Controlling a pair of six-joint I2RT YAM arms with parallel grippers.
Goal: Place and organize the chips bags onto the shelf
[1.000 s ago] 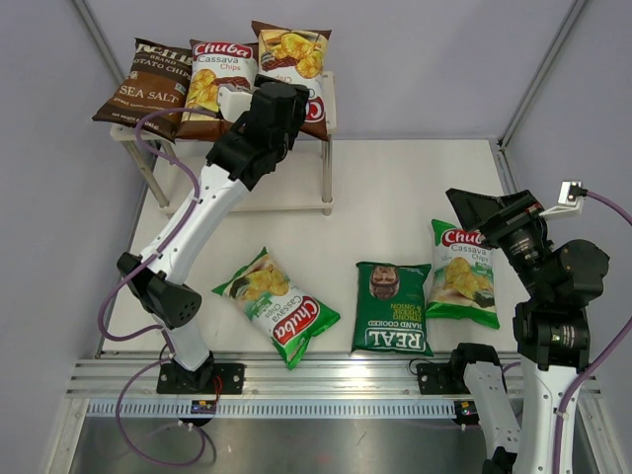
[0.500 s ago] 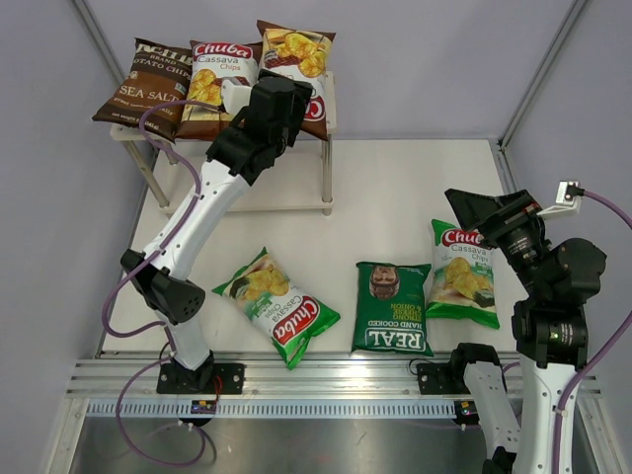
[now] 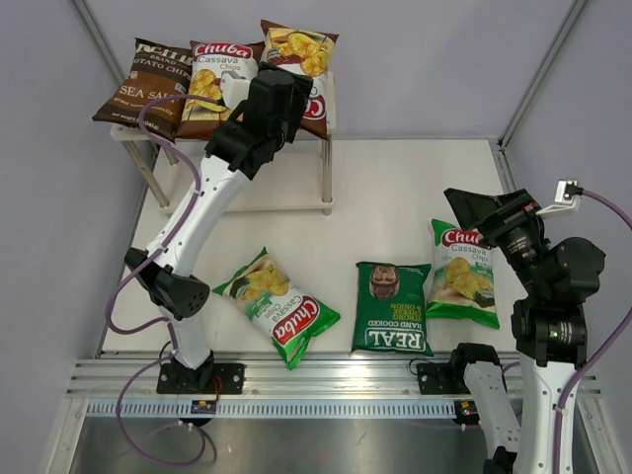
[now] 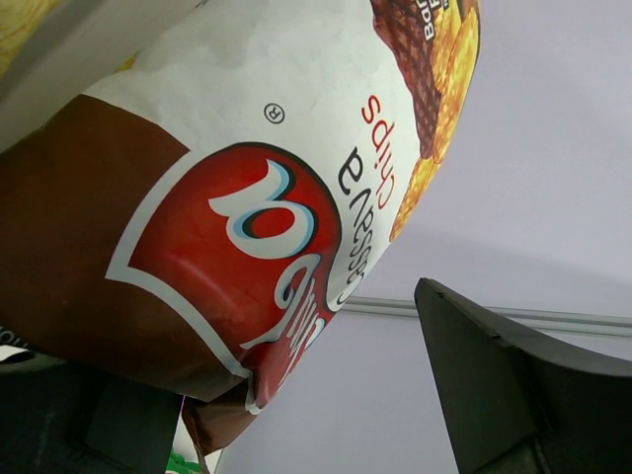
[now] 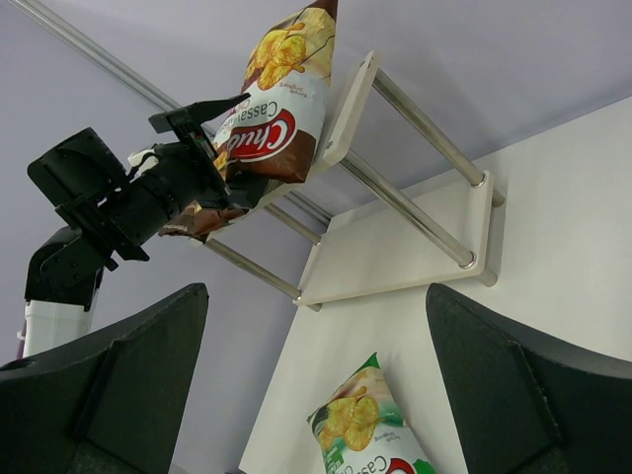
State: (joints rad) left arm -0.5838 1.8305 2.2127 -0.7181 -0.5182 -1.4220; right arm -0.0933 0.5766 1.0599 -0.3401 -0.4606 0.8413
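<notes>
Left gripper [image 5: 243, 148] wide, perhaps against bag [image 4: 247, 197]

6 chips bags [image 3: 138, 84] [image 3: 212, 74] [image 3: 301, 49] [image 3: 278, 306] [image 3: 393, 308] [image 3: 462, 272], 1 shelf [image 3: 286, 183]

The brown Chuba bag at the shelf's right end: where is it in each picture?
Top external: the right brown Chuba bag sits top centre, on the shelf.
Left wrist: it fills the left and middle, logo upside down.
Right wrist: top centre, at the shelf's end.
Shared landmark: the left end effector, open around the bag's bottom end.
</notes>
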